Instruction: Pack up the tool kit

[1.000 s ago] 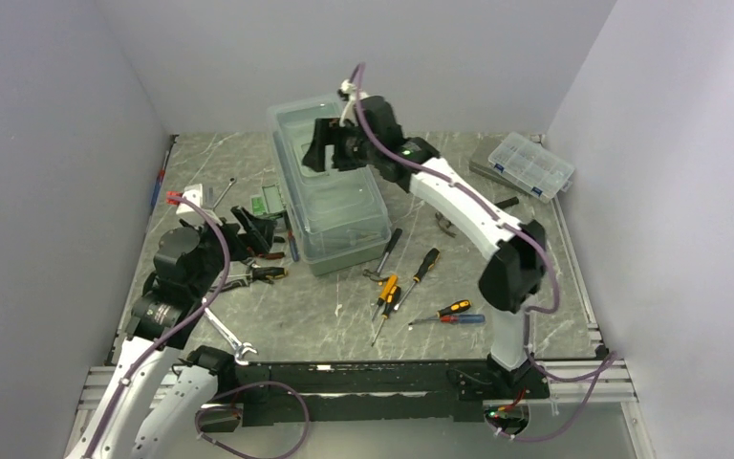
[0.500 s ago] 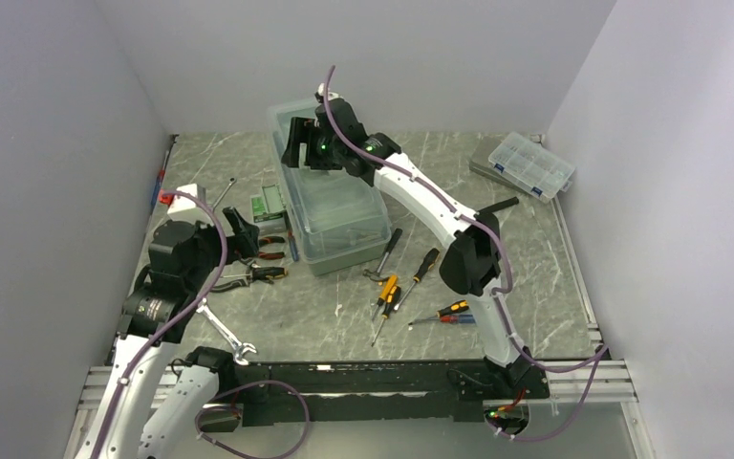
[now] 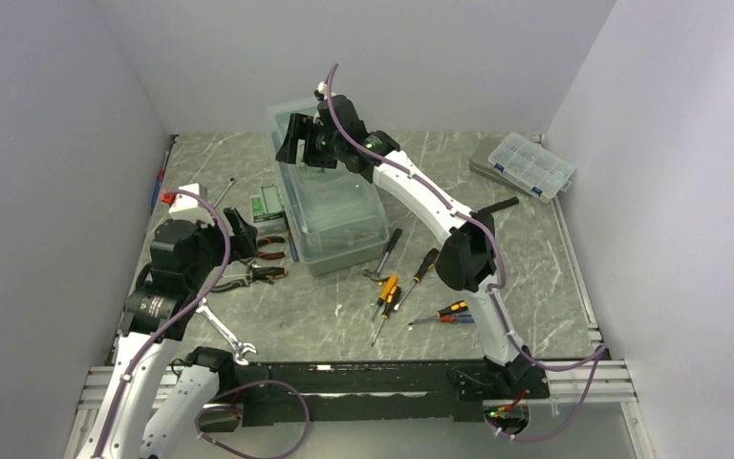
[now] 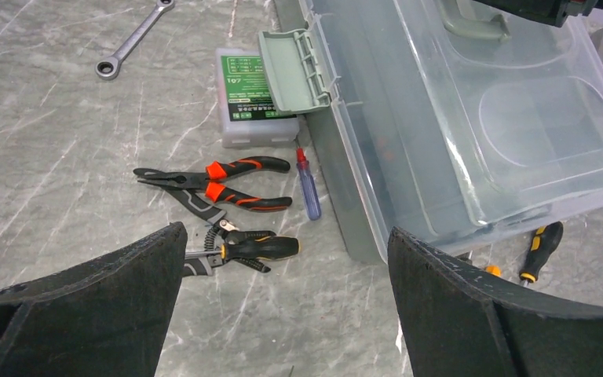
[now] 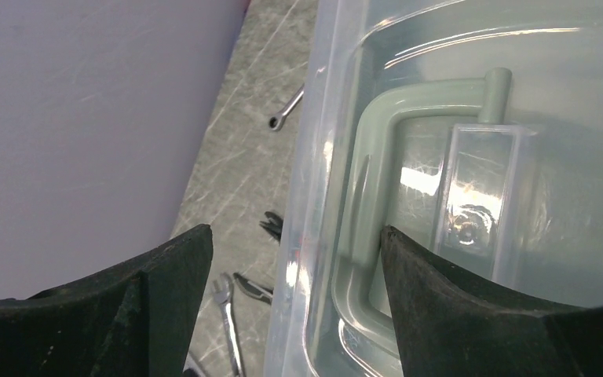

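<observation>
The sage-green toolbox lies with its translucent lid down; it also shows in the left wrist view. My right gripper is open and empty at the box's far left corner. In its wrist view the right gripper straddles the lid's edge beside the green handle. My left gripper is open and empty left of the box, above orange-handled pliers, a black-and-yellow screwdriver and a blue screwdriver.
A green bit case and a ratchet wrench lie left of the box, whose side latch hangs open. Several screwdrivers lie right of it, a spanner at front left, a clear organizer at back right.
My right gripper has swung left from over the box's far end to its far left corner. The left gripper has drawn back slightly.
</observation>
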